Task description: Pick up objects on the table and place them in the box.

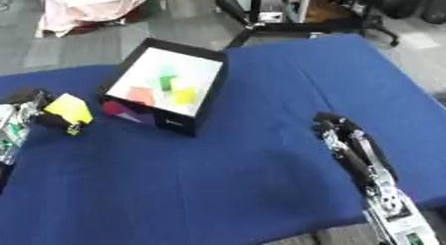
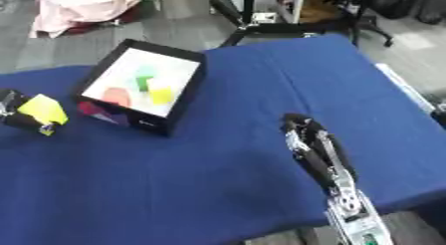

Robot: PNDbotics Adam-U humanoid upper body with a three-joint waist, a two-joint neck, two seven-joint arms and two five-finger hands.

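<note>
Bright yellow block [image 1: 69, 108], angular, pinched in left hand [image 1: 35, 114] fingers beside the black box [image 1: 166, 84]. Right hand [image 1: 348, 144] open, fingers curved, over the blue counter [image 1: 218, 179].

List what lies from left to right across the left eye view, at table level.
left hand → yellow block held in it → black box with coloured pieces inside → bare blue tablecloth → right hand

Beyond the far edge of the blue cloth-covered table [image 1: 261, 139]: grey floor [image 1: 78, 50]. Off the far left corner, a heap of pale pink and white fabric [image 1: 87, 7]. Past the far edge toward the right, black metal stand legs [image 1: 287, 27] splayed on the floor, and a black wheeled chair base [image 1: 379, 25] near the far right corner.
</note>
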